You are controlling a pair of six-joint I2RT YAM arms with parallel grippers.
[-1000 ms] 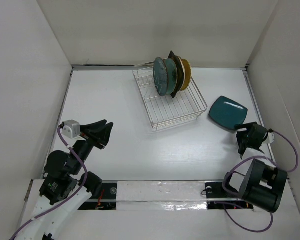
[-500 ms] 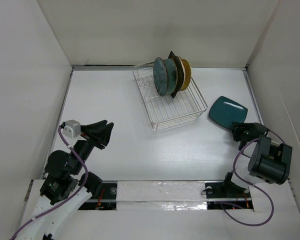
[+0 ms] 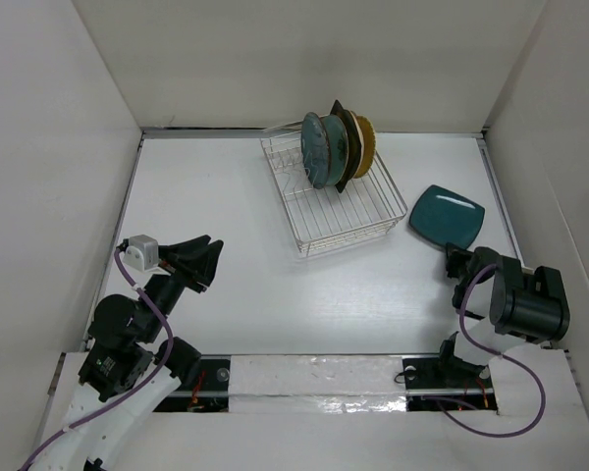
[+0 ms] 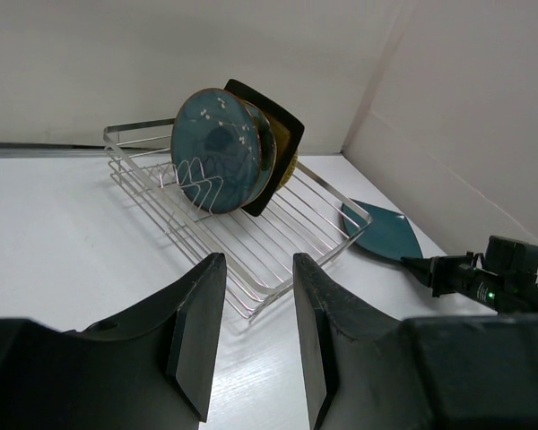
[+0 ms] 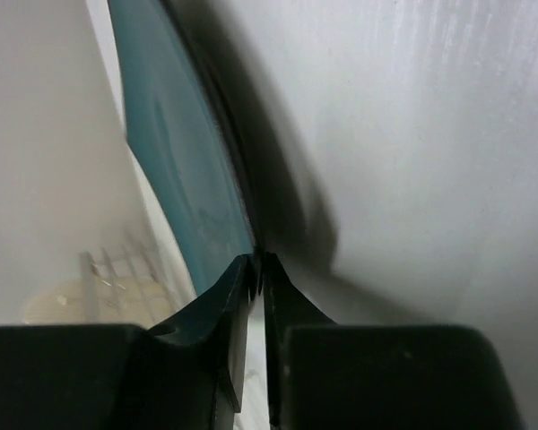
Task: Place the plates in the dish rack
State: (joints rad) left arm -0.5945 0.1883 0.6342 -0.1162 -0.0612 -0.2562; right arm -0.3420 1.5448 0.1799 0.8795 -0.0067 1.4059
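Overhead and wrist views of the two-arm cell. The dish rack (image 3: 346,222) sat on the white table (image 3: 226,186) toward the far side, turned at an angle to the table's edges. Several plates stood on edge among the tines at its far end. Nearest the arms was the round dark teal plate (image 4: 217,148), and close behind it the square black-rimmed mustard plate (image 4: 283,126). A tan round plate (image 3: 366,145) closed the row at the back. The plates between them overlapped, so their number could not be told. The square dark teal plate (image 3: 448,216) lay flat on the table just beside the rack's right side and outside it. The right gripper (image 3: 456,259) lay low at that plate's near edge, with its arm folded close to the right wall. In the right wrist view its fingers (image 5: 237,300) were drawn almost together, with only a thin slit between them. The plate's rim ran straight into their tips, so the jaws appeared pinched on that rim. The left gripper (image 4: 251,336) hovered above the near left part of the table, well apart from the rack and pointed toward it. Its jaws stood partly apart with nothing between them. The rack and the right gripper showed beyond its fingers.
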